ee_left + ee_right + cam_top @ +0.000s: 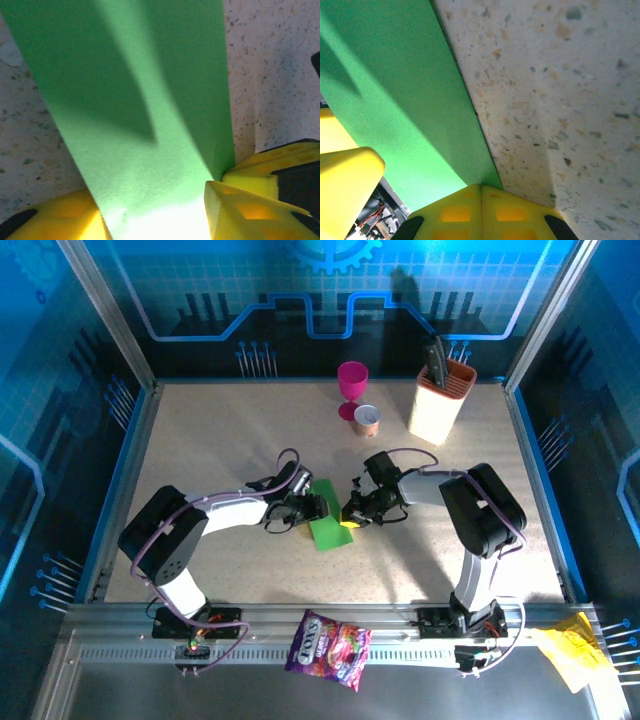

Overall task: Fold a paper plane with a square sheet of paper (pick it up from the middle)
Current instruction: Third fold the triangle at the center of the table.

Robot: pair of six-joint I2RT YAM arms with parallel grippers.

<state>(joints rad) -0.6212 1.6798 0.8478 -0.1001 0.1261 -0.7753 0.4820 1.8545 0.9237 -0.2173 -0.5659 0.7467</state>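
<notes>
The square sheet of paper (326, 523), folded to a narrow green strip, lies flat at the middle of the worktop (220, 440). The left tool (311, 506) straddles it, yellow fingers (240, 210) apart on either side. The right tool (352, 519) is closed, its tip touching the strip's right edge; whether it pinches the paper cannot be told.

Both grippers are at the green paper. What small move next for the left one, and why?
Probably close the left gripper on the green paper. Its fingers stand apart with the folded strip running between them, ungripped, while the right gripper is shut with its tips at the paper's edge. Gripping would likely steady the strip for the next crease.
</notes>
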